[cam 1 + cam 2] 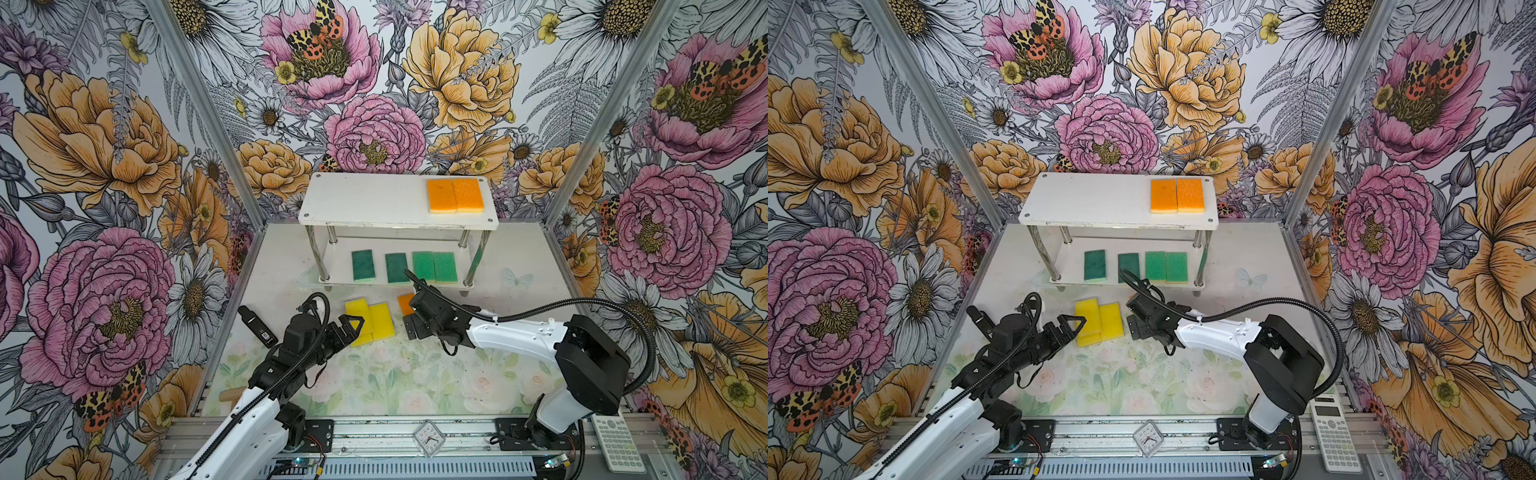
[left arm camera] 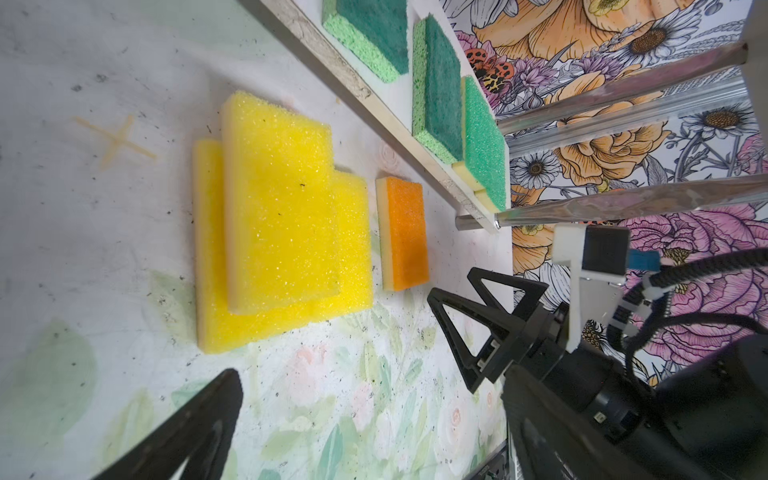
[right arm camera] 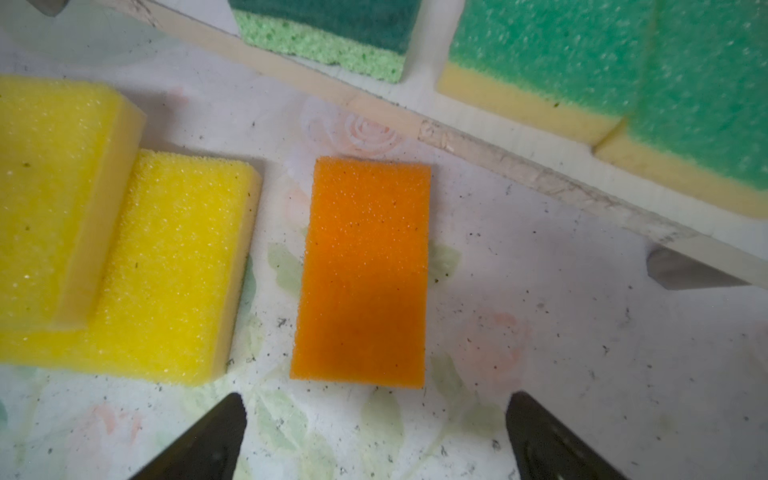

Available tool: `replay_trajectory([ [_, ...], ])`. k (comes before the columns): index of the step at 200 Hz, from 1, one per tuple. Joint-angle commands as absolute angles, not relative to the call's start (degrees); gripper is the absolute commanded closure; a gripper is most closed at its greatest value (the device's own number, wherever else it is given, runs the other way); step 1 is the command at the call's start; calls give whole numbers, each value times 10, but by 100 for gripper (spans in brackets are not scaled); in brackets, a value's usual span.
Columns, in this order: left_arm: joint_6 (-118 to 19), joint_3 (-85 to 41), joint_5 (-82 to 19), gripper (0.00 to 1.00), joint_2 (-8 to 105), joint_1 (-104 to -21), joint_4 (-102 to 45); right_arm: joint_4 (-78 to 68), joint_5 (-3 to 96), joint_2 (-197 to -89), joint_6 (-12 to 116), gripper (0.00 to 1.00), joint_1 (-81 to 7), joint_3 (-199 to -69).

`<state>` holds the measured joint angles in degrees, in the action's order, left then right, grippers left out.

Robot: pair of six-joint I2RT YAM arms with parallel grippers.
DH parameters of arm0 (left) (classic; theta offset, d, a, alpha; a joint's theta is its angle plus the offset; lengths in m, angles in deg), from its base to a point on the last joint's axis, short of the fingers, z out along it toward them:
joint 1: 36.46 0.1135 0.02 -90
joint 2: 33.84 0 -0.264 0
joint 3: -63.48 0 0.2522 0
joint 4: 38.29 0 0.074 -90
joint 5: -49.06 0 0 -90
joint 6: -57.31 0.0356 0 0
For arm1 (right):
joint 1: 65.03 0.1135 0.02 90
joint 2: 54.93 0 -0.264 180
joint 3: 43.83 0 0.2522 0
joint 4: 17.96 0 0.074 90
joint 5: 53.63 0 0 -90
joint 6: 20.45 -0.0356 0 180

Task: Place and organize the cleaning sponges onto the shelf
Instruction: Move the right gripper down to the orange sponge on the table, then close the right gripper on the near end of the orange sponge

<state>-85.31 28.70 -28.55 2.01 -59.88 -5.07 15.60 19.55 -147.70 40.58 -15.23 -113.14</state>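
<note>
Across both top views, the shelf (image 1: pixel 365 203) stands at the far side of the table (image 1: pixel 374 374), against the flowered wall. Two orange sponges (image 1: pixel 441 195) lie side by side, touching, at the right end of its upper board. Four green sponges (image 1: pixel 424 266) sit in a row on the lower board: two darker ones, apart, on the left and two lighter ones, touching, on the right. Yellow sponges (image 1: pixel 380 320) lie overlapped on the table in front of the shelf. In a top view, a single orange sponge (image 1: pixel 404 303) shows just right of them, partly covered by the right gripper (image 1: pixel 411 319). The left gripper (image 1: pixel 352 329) hovers at the near-left edge of the yellow pile.

Left wrist view: one yellow sponge rests on top of the others. The single orange sponge lies flat on the table between the pile and the lower board, touching neither. The right gripper's two fingers stand wide apart and empty. Both fingers of the left gripper are in frame; its jaws are spread wide and hold nothing.

Right wrist view: the right fingertips sit far apart, just short of the near end of the single orange sponge. They do not touch it. The sponge lies orange face up.
</note>
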Motion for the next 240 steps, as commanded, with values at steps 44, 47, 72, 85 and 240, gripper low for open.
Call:
replay_trajectory([
  [44,-855,289,-290,1,17,-597,-63,86,222,-1529,382,4,-162,-1131],
  [47,-855,289,-291,1,17,-597,-63,85,222,-1530,381,4,-162,-1131],
  [72,-853,290,-286,1,13,-594,-62,78,220,-1542,379,5,-163,-1133],
  [85,-853,291,-284,1,12,-592,-61,73,220,-1547,380,6,-164,-1133],
  [240,-853,305,-268,1,4,-578,-62,43,235,-1592,376,23,-178,-1131],
])
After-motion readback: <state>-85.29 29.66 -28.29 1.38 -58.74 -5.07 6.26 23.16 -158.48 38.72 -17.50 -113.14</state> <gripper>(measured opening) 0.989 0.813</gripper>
